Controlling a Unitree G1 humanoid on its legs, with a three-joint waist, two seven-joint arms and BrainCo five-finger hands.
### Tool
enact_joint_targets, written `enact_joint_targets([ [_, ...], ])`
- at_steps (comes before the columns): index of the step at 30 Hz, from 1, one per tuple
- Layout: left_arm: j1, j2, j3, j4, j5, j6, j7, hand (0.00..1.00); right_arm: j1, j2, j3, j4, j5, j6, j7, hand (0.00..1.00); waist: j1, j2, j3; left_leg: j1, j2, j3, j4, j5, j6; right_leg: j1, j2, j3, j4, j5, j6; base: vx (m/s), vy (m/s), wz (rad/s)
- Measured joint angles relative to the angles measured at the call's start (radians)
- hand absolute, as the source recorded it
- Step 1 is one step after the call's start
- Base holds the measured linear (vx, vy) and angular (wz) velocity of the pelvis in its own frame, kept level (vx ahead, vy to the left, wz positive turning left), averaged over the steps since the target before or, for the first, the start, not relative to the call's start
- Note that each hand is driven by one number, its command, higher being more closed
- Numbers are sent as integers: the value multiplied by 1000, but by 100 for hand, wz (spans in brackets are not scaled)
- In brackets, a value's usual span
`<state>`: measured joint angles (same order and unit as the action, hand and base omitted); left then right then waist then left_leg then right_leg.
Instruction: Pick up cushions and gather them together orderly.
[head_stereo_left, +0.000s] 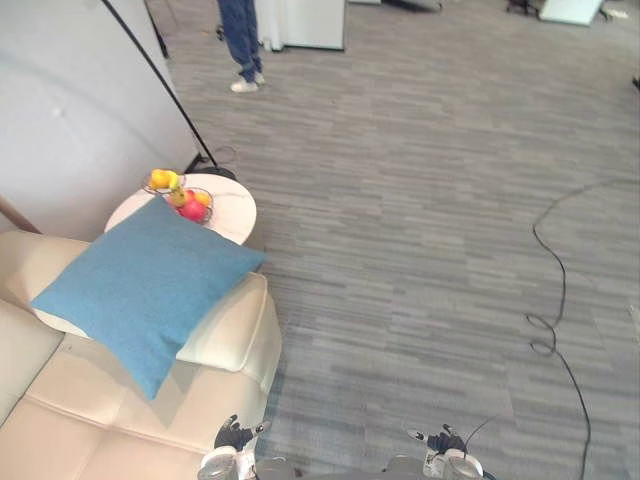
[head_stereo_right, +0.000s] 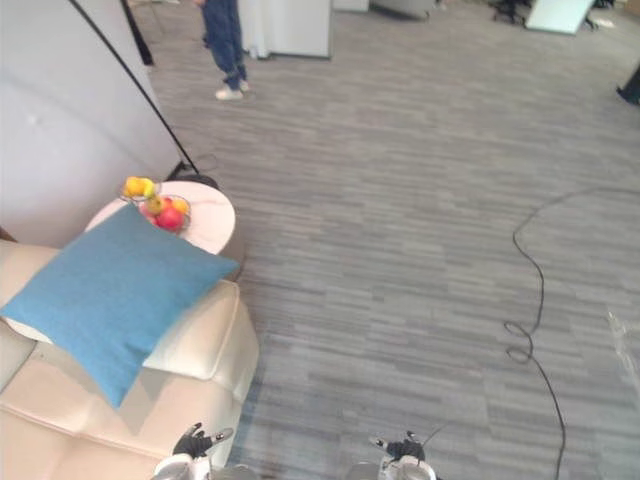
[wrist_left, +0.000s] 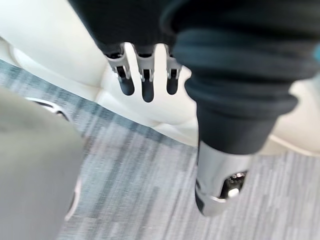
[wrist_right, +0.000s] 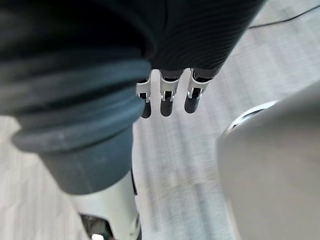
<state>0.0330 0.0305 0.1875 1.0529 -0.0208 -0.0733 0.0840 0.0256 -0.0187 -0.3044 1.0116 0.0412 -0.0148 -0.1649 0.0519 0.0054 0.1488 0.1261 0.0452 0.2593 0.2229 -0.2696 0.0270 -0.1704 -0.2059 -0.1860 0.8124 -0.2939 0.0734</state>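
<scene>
A blue square cushion (head_stereo_left: 150, 285) lies tilted across the arm of a cream sofa (head_stereo_left: 120, 400), one corner hanging over the seat. My left hand (head_stereo_left: 233, 436) hangs low at the bottom edge, just off the sofa's front corner, well below the cushion. Its fingers (wrist_left: 145, 80) are straight and hold nothing, with the sofa's cream side past them. My right hand (head_stereo_left: 445, 441) hangs at the bottom edge over the carpet, far right of the sofa. Its fingers (wrist_right: 167, 97) are straight and empty.
A round white side table (head_stereo_left: 215, 205) behind the sofa arm carries a wire bowl of fruit (head_stereo_left: 185, 198). A black floor-lamp pole (head_stereo_left: 150, 70) leans along the wall. A person's legs (head_stereo_left: 240, 45) stand at the far end. Grey carpet (head_stereo_left: 420, 230) spreads to the right.
</scene>
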Motion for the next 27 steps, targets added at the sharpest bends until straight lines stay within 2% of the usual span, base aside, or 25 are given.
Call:
enact_joint_targets([
  [1,-1,-1,0,0,0,0,0,0,6,0,0,-9,0,-1,0,0,-2,1,0,3,3,-15,2,-8,-7,-15,6,3,-20,0,0,175,-159,84],
  [3,-2,-11,24,0,2,-1,1,0,9,2,0,-19,7,-13,1,0,-10,7,2,16,38,-108,23,-42,-52,-83,91,115,-194,21,-6,241,-244,101],
  [4,-3,-11,27,-1,2,-1,1,0,9,3,1,-18,7,-13,1,0,-11,6,2,14,42,-126,30,-50,-63,-87,109,150,-230,31,-9,364,-400,120],
  [5,-2,-6,34,-8,12,-2,1,0,12,14,2,-17,7,-13,0,0,-11,-10,2,14,41,-181,50,-74,-90,-78,139,267,-354,77,5,425,-435,130],
  [6,-3,-18,40,-12,20,-1,3,0,18,11,-3,-17,17,-13,2,0,-13,-16,5,13,46,-241,78,-95,-109,-68,144,258,-323,123,0,369,-365,123],
  [7,0,-27,43,-15,21,-2,3,0,18,6,-4,-17,17,-13,1,0,-10,-1,-3,12,54,-257,77,-94,-112,-69,147,242,-312,107,-7,365,-316,96],
  [8,2,-52,63,-22,21,-4,3,0,16,-7,-8,-17,17,-11,1,0,3,25,-13,-2,70,-289,77,-90,-117,-78,148,199,-281,69,-20,205,-172,67],
  [10,5,-66,69,-25,21,-7,5,0,12,-21,-5,-17,17,-7,3,0,-3,43,-13,-37,90,-324,100,-57,-130,-69,127,114,-256,25,-43,351,-291,120],
  [12,-2,-65,70,-36,21,-6,5,0,14,-21,-5,-17,17,-4,2,0,-10,44,-13,-112,127,-289,204,-30,-150,-32,115,46,-284,19,-53,317,-243,123],
  [13,-4,-67,71,-53,20,-7,5,0,16,-18,-3,-17,18,2,1,0,-8,39,-8,-165,170,-200,309,-20,-157,21,114,0,-324,16,-69,226,-156,110],
  [14,-3,-65,66,-71,20,-7,5,0,19,-12,2,-17,18,3,1,0,-6,29,-3,-187,215,-66,384,-24,-139,87,107,-41,-361,14,-72,218,-128,101],
  [15,-4,-65,65,-75,20,-7,4,0,24,-11,4,-17,18,3,1,0,-7,24,0,-191,225,-27,397,-25,-130,104,101,-57,-373,14,-72,186,-73,95],
  [16,-8,-65,60,-89,20,-8,5,0,26,-1,8,-19,19,3,1,0,-7,6,5,-200,249,113,401,-14,-93,150,72,-101,-396,14,-72,147,-28,94],
  [17,-14,-72,57,-93,20,-8,5,0,26,2,15,-21,18,3,2,0,-7,1,-2,-219,265,242,344,42,-43,169,50,-143,-412,14,-70,128,-2,97],
  [18,-16,-77,56,-93,20,-8,5,0,25,1,14,-22,18,3,3,0,-10,3,-3,-225,268,276,316,76,-44,173,49,-152,-417,13,-62,90,30,81],
  [19,-18,-80,49,-89,20,-7,5,0,23,1,12,-22,18,5,4,0,-8,1,-9,-228,262,330,296,79,-54,174,38,-168,-432,17,-46,154,147,84],
  [20,-21,-71,27,-89,21,-7,5,0,10,18,11,-22,18,6,8,0,-9,-7,-18,-227,224,387,214,86,-62,174,23,-191,-486,39,-11,131,133,77],
  [22,-23,-57,19,-86,20,-7,5,0,-10,31,10,-14,18,10,9,0,3,-7,-16,-223,195,413,152,86,-62,182,25,-206,-551,75,-3,131,168,38],
  [25,-10,-37,21,-60,20,-4,5,0,-6,47,-3,-14,17,12,9,0,6,-5,-13,-137,140,415,66,106,-62,273,26,-198,-643,123,3,112,113,2],
  [27,8,-30,21,-50,20,-6,5,0,-2,44,-5,-10,3,11,9,0,-1,-5,-19,-71,76,377,-47,143,-62,321,9,-194,-667,139,12,93,96,21],
])
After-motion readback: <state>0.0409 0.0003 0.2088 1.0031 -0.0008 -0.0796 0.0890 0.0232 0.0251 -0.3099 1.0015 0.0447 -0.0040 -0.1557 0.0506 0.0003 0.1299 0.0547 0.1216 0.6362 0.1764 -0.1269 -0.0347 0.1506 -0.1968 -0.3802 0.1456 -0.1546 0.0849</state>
